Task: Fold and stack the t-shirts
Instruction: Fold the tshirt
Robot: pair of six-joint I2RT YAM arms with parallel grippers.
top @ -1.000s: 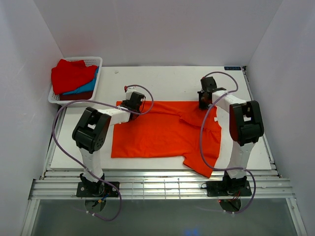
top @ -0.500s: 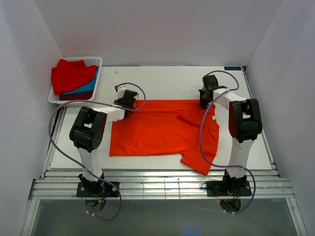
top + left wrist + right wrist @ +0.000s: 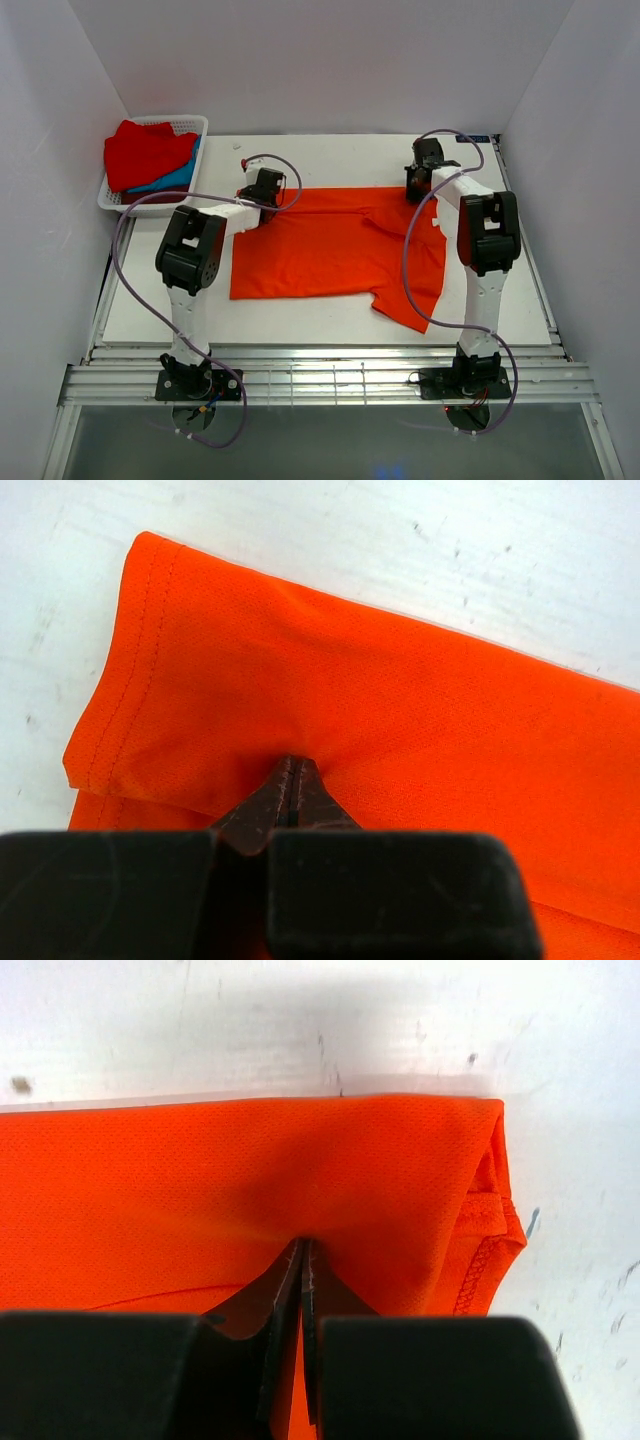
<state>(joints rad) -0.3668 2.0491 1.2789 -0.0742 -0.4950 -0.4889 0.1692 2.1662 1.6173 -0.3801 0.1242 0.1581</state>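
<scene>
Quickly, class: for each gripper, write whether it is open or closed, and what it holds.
Left gripper: closed, pinching the orange shirt.
Right gripper: closed, pinching the same orange shirt.

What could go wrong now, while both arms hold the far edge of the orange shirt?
1. The left jaws and the right jaws each pinch only a small bit of the orange t-shirt near its far corners, so the cloth may slip out under a pull.
2. The near sleeve sticks out at an angle and may end up crooked in the fold.

Plain orange-red t-shirt [image 3: 330, 250], red shirt [image 3: 143, 150], blue shirt [image 3: 178, 179], white lattice basket [image 3: 188, 121]
</scene>
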